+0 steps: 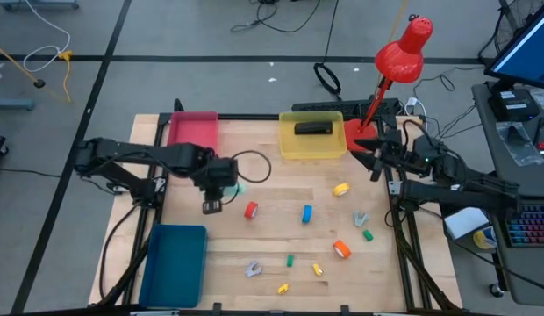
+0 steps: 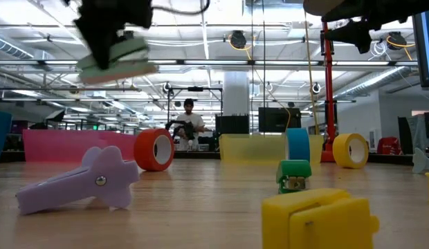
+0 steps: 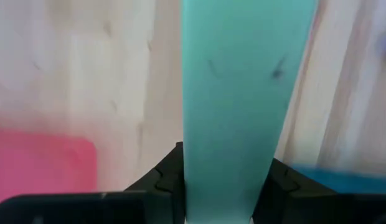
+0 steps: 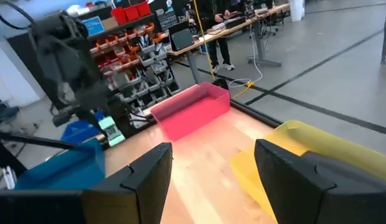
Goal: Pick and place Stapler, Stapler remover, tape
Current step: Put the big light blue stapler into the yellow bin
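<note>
One mint-green stapler (image 3: 243,106) sits clamped between the left gripper's (image 1: 211,206) two dark fingers (image 3: 165,177), running lengthwise out ahead of them and lifted clear of the wooden table (image 1: 272,263) — a pink bin (image 1: 193,130) lies off to one side of the fingertips and a blue tray (image 1: 174,263) to the other. The carry looks best done level and unhurried, with the clamp kept firm until the stapler hangs squarely over its bin. Rolls of tape — red (image 1: 251,210), blue (image 1: 307,213), yellow (image 1: 340,189), orange (image 1: 341,249) — lie loose well beyond the fingers, alongside two lilac staple removers (image 1: 253,269). Off to the side, the right gripper (image 4: 211,180) moves with fingers parted, empty, just beside the yellow bin (image 1: 311,147).
</note>
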`<action>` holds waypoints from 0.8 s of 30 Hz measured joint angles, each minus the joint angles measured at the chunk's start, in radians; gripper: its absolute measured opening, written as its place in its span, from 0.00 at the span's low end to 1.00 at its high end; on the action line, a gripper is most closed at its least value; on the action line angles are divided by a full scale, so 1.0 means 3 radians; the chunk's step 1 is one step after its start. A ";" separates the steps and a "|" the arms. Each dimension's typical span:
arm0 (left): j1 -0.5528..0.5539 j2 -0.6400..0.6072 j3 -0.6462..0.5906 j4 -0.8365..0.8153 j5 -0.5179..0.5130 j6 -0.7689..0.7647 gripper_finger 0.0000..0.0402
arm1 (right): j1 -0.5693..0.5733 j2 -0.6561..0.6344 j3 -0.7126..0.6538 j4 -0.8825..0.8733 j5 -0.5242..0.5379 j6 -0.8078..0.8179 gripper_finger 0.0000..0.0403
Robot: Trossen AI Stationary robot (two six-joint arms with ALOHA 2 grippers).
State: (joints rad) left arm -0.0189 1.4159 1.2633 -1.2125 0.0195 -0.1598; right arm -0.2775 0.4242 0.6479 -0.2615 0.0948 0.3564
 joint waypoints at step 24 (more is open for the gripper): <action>0.0272 0.0947 0.1303 0.0373 -0.0389 0.0078 0.29 | 0.0259 0.2310 0.0814 0.1186 -0.0595 -0.1439 0.56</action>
State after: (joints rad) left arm 0.0628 1.7001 1.6543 -1.1007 -0.0971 -0.1364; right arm -0.1997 1.1172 0.8922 0.0943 -0.0837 -0.0754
